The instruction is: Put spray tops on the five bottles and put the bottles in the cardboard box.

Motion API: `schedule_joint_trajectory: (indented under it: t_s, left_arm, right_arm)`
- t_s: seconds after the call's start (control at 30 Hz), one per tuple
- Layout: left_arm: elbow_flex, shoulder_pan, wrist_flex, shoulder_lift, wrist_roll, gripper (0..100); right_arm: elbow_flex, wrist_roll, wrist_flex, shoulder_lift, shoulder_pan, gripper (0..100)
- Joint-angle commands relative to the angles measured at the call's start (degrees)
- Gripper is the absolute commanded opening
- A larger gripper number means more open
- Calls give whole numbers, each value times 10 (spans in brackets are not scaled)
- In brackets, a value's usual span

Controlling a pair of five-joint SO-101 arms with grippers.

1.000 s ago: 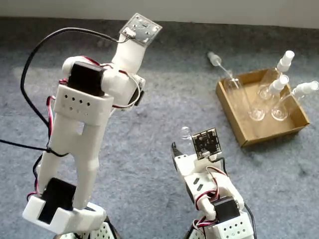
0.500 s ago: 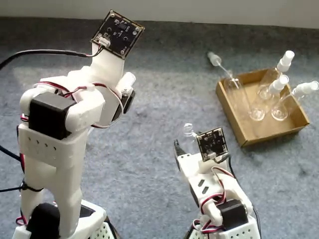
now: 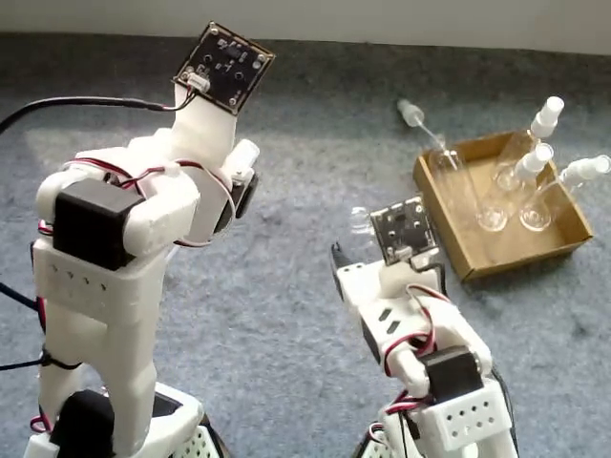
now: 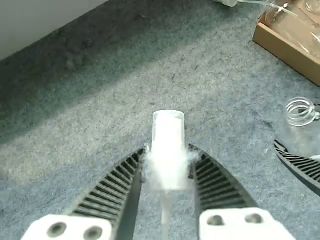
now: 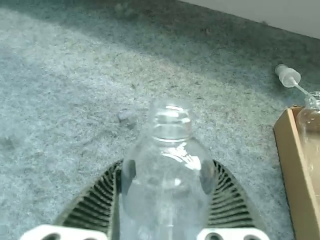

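Observation:
My left gripper [image 4: 167,167] is shut on a white spray top [image 4: 167,145], held above the grey carpet; in the high view this spray top [image 3: 244,153] pokes out beside the left arm. A clear bottle [image 5: 167,165] with a bare neck sits between the fingers of my right gripper [image 5: 167,177], which is shut on it. From above, the bottle's neck [image 3: 360,220] shows just left of the cardboard box [image 3: 449,224]. In the box stand three bottles with spray tops [image 3: 535,162] and one bottle with a spray top's tube in its neck.
A spray top [image 3: 412,114] sticks out over the box's edge, its tube in the neck of a bottle in the box, also seen from the right wrist. The carpet between the two arms is bare. The left arm stands tall at the table's left.
The left arm has lifted the spray top a little. The right arm has lifted the bottle a little.

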Motion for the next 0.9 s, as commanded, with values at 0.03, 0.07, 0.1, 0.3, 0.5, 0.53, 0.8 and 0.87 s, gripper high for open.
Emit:
schedule_joint_trajectory:
  t_s: [0.03, 0.07, 0.1, 0.3, 0.5, 0.53, 0.8, 0.87]
  left_arm:
    - [-45, 31, -38, -16, 76, 6]
    - [-45, 44, -47, -16, 84, 6]
    - [-45, 58, -55, -16, 85, 6]
    - [-40, 109, -156, -14, 90, 6]
    - [-40, 111, -221, -15, 91, 6]
    - [-40, 111, -225, -15, 91, 6]
    - [43, 125, -300, -15, 127, 5]
    - [74, 105, -352, -16, 186, 5]
  right_arm:
    - [-9, -40, -87, 54, -6, 84]
    - [0, -40, -103, 58, -6, 84]
    - [9, -42, -119, 59, -5, 84]
    - [81, -44, -210, 59, -5, 84]
    - [141, -44, -291, 58, -6, 84]
    - [149, -44, -302, 58, -6, 84]
    - [164, -44, -336, 58, -6, 84]
    - [164, -44, -336, 58, -6, 84]
